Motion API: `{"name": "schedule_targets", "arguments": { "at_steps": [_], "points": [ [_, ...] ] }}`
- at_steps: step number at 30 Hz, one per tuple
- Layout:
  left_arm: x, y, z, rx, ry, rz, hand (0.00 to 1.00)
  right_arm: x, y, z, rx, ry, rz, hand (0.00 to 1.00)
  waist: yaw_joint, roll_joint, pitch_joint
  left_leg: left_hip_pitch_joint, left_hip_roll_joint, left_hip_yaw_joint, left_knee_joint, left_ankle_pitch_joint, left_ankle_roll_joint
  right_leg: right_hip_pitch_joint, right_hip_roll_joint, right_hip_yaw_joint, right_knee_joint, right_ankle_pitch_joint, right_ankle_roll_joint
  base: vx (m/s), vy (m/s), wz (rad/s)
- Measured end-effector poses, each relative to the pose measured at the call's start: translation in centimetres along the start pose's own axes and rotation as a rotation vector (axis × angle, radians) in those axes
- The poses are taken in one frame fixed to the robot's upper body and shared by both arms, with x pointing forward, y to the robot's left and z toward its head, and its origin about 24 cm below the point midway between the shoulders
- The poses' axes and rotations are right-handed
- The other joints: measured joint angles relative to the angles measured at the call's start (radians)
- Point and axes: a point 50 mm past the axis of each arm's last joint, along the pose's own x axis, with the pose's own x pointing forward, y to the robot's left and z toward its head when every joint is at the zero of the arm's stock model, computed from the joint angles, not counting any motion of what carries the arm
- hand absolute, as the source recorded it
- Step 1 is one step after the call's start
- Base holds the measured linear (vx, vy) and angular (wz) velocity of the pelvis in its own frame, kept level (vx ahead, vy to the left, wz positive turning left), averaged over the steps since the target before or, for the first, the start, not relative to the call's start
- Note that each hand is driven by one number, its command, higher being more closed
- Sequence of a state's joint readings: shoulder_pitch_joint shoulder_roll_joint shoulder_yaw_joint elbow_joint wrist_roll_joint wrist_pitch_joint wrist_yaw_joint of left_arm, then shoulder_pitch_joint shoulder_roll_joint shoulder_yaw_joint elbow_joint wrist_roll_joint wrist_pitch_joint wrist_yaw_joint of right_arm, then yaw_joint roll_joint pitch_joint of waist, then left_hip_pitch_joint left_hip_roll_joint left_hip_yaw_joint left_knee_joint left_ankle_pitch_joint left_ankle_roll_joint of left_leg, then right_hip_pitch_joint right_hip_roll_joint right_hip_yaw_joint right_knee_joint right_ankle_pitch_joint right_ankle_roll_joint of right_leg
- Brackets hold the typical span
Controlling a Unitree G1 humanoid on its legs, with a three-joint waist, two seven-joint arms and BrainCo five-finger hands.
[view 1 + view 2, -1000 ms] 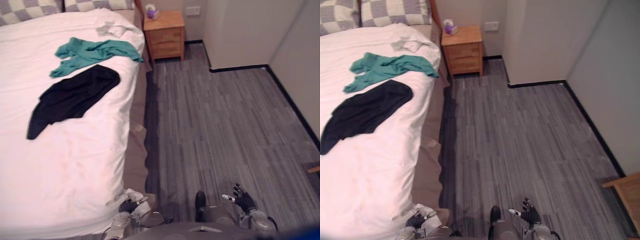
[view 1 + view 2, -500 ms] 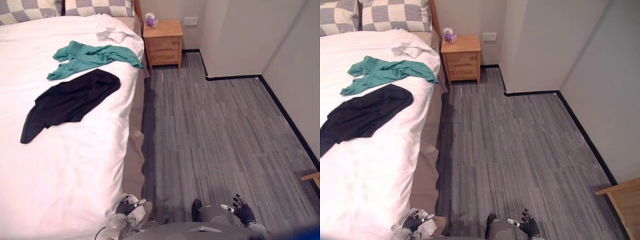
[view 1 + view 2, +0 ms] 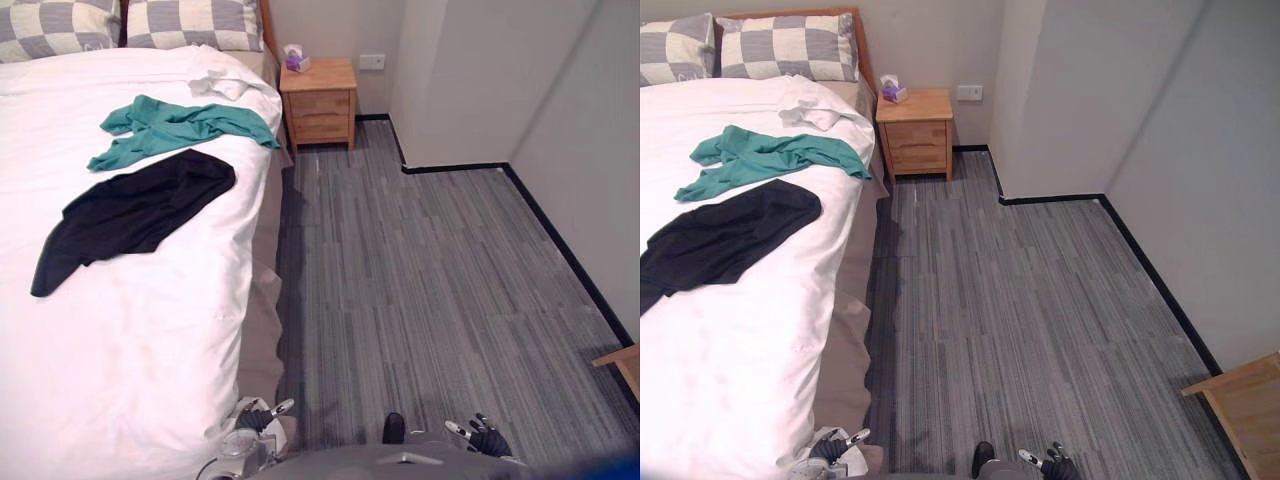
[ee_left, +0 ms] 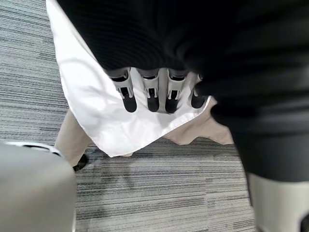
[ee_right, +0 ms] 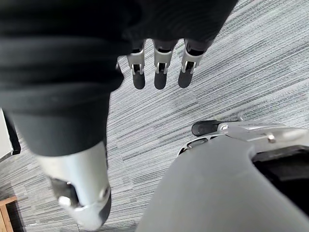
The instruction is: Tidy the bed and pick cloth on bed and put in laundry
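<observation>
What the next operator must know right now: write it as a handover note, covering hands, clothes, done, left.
Left hand: open, fingers straight over the sheet corner at the bed's foot, holding nothing.
Right hand: open, empty, above the floor.
Green cloth and black cloth lie on the bed, with the green one nearer the pillows.
Done: nothing picked up yet.
Left: pick up both cloths, take them to the laundry, tidy the bed.

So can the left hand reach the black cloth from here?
Probably not yet. The left hand hangs low at the foot corner of the bed; the black cloth lies well up it. Nothing lies between; stepping closer should do.
</observation>
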State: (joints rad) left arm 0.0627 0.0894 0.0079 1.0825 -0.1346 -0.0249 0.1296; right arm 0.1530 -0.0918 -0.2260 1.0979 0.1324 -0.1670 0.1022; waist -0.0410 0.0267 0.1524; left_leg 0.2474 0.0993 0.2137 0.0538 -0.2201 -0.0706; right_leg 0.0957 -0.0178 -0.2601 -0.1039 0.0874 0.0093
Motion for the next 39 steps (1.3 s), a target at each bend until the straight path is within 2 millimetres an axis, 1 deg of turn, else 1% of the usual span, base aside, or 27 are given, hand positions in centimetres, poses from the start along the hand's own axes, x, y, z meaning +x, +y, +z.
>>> {"name": "schedule_targets", "arguments": {
  "at_steps": [7,13,16,17,18,19,20,21,22,23,24,25,26,27,28,29,30,31,32,33,34,35,36,37,38,39],
  "points": [
    [0.0,0.0,0.0,-0.005,0.000,-0.002,0.00,0.0,0.0,0.0,0.010,-0.002,-0.002,0.00,-0.002,0.000,0.001,-0.001,0.001,0.004,-0.001,0.000,0.000,-0.003,0.000,0.001,0.000,0.000,0.000,0.00,0.000,0.00],
    [0.0,0.0,-0.2,-0.073,0.010,-0.001,0.00,-0.4,-0.2,-0.5,0.122,-0.017,-0.023,0.00,0.003,0.003,0.004,-0.004,0.018,0.053,-0.001,-0.007,-0.007,-0.017,0.014,0.007,0.001,-0.001,-0.003,0.01,0.000,-0.14],
    [-0.1,0.7,-0.7,-0.100,0.018,0.023,0.00,-0.6,-0.2,-0.6,0.165,-0.040,-0.036,0.00,0.002,0.005,0.005,0.005,0.043,0.090,0.009,-0.021,-0.030,-0.016,0.038,0.026,0.001,-0.015,-0.017,0.05,-0.024,-0.25],
    [-0.2,1.3,-1.2,-0.093,0.027,0.036,0.00,-0.6,-0.2,-0.6,0.165,-0.040,-0.035,0.00,0.002,0.005,0.005,0.001,0.062,0.115,0.039,-0.036,-0.053,-0.014,0.051,0.030,0.002,-0.034,-0.024,0.07,-0.042,-0.26],
    [-0.3,1.8,-1.4,-0.090,0.027,0.050,0.00,-0.6,0.0,-0.6,0.164,-0.042,-0.029,0.00,0.002,0.002,0.007,-0.023,0.084,0.147,0.108,-0.044,-0.067,-0.017,0.054,0.028,0.006,-0.046,-0.032,0.07,-0.047,-0.22],
    [-0.4,2.2,-1.8,-0.099,0.032,0.062,0.00,-0.6,0.2,-0.7,0.164,-0.042,-0.023,0.00,0.004,-0.004,0.010,-0.045,0.095,0.165,0.174,-0.044,-0.066,-0.017,0.052,0.029,0.008,-0.052,-0.037,0.07,-0.066,-0.16],
    [-0.4,2.5,-1.2,-0.109,0.001,0.070,0.00,-0.7,0.3,-0.6,0.149,-0.050,-0.016,0.00,0.005,-0.021,0.018,-0.111,0.131,0.190,0.347,-0.041,-0.062,-0.021,0.045,0.032,0.040,-0.079,-0.043,0.08,-0.113,-0.12],
    [-0.5,2.6,-1.2,-0.112,-0.006,0.071,0.00,-0.7,0.3,-0.5,0.143,-0.058,-0.011,0.00,0.006,-0.024,0.022,-0.138,0.150,0.194,0.428,-0.036,-0.053,-0.020,0.044,0.034,0.058,-0.092,-0.044,0.09,-0.106,-0.19],
    [-0.7,2.5,-1.9,-0.124,-0.001,0.073,0.00,-0.7,0.3,0.3,0.106,-0.092,0.012,0.00,0.014,-0.015,0.038,-0.243,0.212,0.178,0.681,-0.005,0.005,-0.020,0.043,0.055,0.114,-0.137,-0.060,0.11,-0.069,-0.17],
    [-0.9,2.3,-2.2,-0.129,0.005,0.070,0.00,-0.7,0.2,0.5,0.100,-0.098,0.010,0.00,0.017,-0.006,0.036,-0.280,0.214,0.162,0.741,-0.019,0.007,-0.019,0.043,0.066,0.130,-0.147,-0.058,0.14,0.004,-0.41],
    [-1.0,1.8,-2.6,-0.140,0.010,0.059,0.00,-0.7,-0.2,0.6,0.091,-0.098,0.003,0.00,0.031,0.003,0.035,-0.319,0.210,0.135,0.785,-0.053,0.006,-0.016,0.037,0.102,0.146,-0.159,-0.060,0.19,0.029,-0.63],
    [-1.1,1.8,-2.8,-0.160,0.005,0.060,0.00,-0.6,-0.2,0.7,0.086,-0.097,0.007,0.00,0.042,0.003,0.035,-0.352,0.190,0.126,0.779,-0.072,0.002,-0.009,0.029,0.129,0.144,-0.163,-0.060,0.19,0.042,-0.69],
    [-1.1,1.8,-2.7,-0.159,-0.004,0.058,0.00,-0.5,0.0,1.0,0.083,-0.103,0.013,0.00,0.045,0.002,0.035,-0.367,0.183,0.125,0.764,-0.076,-0.001,-0.001,0.026,0.139,0.141,-0.164,-0.059,0.20,0.066,-0.58],
    [-1.1,1.8,-2.6,-0.162,-0.014,0.056,0.00,-0.3,0.3,1.5,0.078,-0.115,0.024,0.00,0.048,0.000,0.037,-0.377,0.171,0.130,0.723,-0.081,-0.002,0.011,0.021,0.154,0.137,-0.164,-0.058,0.21,0.095,-0.46],
    [-1.2,1.9,-2.6,-0.169,-0.020,0.056,0.00,-0.3,0.4,1.6,0.070,-0.116,0.036,0.00,0.048,-0.002,0.038,-0.388,0.145,0.141,0.639,-0.080,-0.001,0.035,0.010,0.174,0.129,-0.169,-0.052,0.27,0.154,-0.40],
    [-1.2,1.9,-2.6,-0.174,-0.020,0.054,0.00,-0.3,0.5,1.7,0.070,-0.117,0.039,0.00,0.048,-0.002,0.038,-0.391,0.135,0.152,0.603,-0.079,-0.001,0.045,0.004,0.181,0.124,-0.173,-0.047,0.24,0.208,-0.36],
    [-1.2,1.9,-2.7,-0.177,-0.019,0.053,0.00,-0.3,0.5,1.7,0.066,-0.115,0.043,0.00,0.050,-0.002,0.038,-0.395,0.111,0.181,0.511,-0.061,0.004,0.059,-0.010,0.192,0.116,-0.182,-0.032,0.25,0.249,-0.27],
    [-1.2,1.8,-2.7,-0.177,-0.019,0.050,0.00,-0.3,0.5,1.5,0.058,-0.110,0.045,0.00,0.049,-0.001,0.038,-0.392,0.095,0.220,0.401,-0.021,0.008,0.075,-0.022,0.195,0.109,-0.197,-0.010,0.22,0.223,-0.25],
    [-1.2,1.8,-2.7,-0.178,-0.017,0.046,0.00,-0.4,0.4,1.5,0.052,-0.110,0.045,0.00,0.048,0.004,0.039,-0.384,0.092,0.232,0.336,0.003,0.007,0.086,-0.022,0.196,0.102,-0.203,0.000,0.28,0.232,-0.30],
    [-1.2,1.9,-2.7,-0.193,-0.015,0.049,0.00,-0.4,0.5,1.3,0.028,-0.097,0.055,0.00,0.055,-0.003,0.041,-0.363,0.084,0.273,0.304,0.064,0.074,0.108,-0.038,0.196,0.088,-0.211,0.014,0.35,0.229,-0.34],
    [-1.3,2.5,-3.0,-0.197,-0.012,0.063,0.00,-0.3,1.1,1.3,0.000,-0.094,0.077,0.00,0.061,-0.007,0.037,-0.353,0.064,0.304,0.296,0.037,0.081,0.119,-0.065,0.163,0.090,-0.206,0.028,0.36,0.225,-0.36],
    [-1.3,2.7,-2.9,-0.202,-0.016,0.066,0.00,-0.2,1.2,1.5,-0.007,-0.097,0.084,0.00,0.061,-0.015,0.040,-0.353,0.059,0.314,0.302,0.023,0.092,0.117,-0.077,0.140,0.102,-0.205,0.032,0.34,0.212,-0.42],
    [-1.2,2.8,-2.7,-0.209,-0.022,0.068,0.00,-0.2,1.6,1.6,-0.015,-0.100,0.095,0.00,0.068,-0.026,0.044,-0.351,0.049,0.334,0.316,-0.007,0.104,0.107,-0.102,0.108,0.121,-0.214,0.044,0.24,0.162,-0.36],
    [-1.2,2.9,-2.7,-0.207,-0.022,0.066,0.00,-0.1,1.6,1.7,-0.024,-0.099,0.097,0.00,0.076,-0.025,0.044,-0.350,0.042,0.342,0.319,-0.018,0.110,0.102,-0.110,0.104,0.131,-0.217,0.050,0.28,0.199,-0.42],
    [-1.2,2.9,-2.7,-0.205,-0.021,0.060,0.00,-0.1,1.5,1.6,-0.023,-0.093,0.091,0.00,0.077,-0.026,0.043,-0.338,0.031,0.358,0.319,-0.038,0.118,0.094,-0.127,0.097,0.168,-0.229,0.064,0.29,0.183,-0.21],
    [-1.1,2.9,-2.7,-0.193,-0.016,0.049,0.00,-0.1,1.3,1.5,-0.024,-0.082,0.083,0.00,0.076,-0.024,0.042,-0.325,0.022,0.357,0.322,-0.060,0.126,0.081,-0.135,0.086,0.255,-0.261,0.082,0.36,0.187,-0.11]
  ]
}}
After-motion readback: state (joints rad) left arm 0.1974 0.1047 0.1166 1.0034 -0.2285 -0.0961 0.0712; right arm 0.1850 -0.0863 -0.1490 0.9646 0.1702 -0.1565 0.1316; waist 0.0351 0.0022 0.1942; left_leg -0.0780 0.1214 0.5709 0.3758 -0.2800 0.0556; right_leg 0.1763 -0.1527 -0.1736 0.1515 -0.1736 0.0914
